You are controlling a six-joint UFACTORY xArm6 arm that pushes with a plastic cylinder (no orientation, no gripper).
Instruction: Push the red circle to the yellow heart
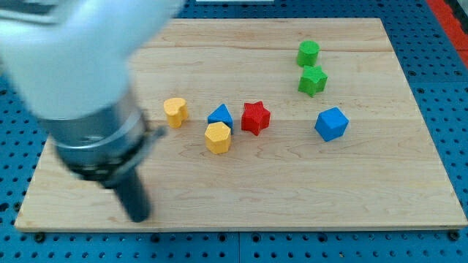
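My tip (137, 216) rests on the table (292, 197) at the view's lower left, well apart from every block; there is no pincer to report. The yellow heart (175, 112) lies up and right of it. No red circle shows; only a red star (255, 117), beside a blue triangle (220, 115) and yellow hexagon (218, 137).

no legible text or signs
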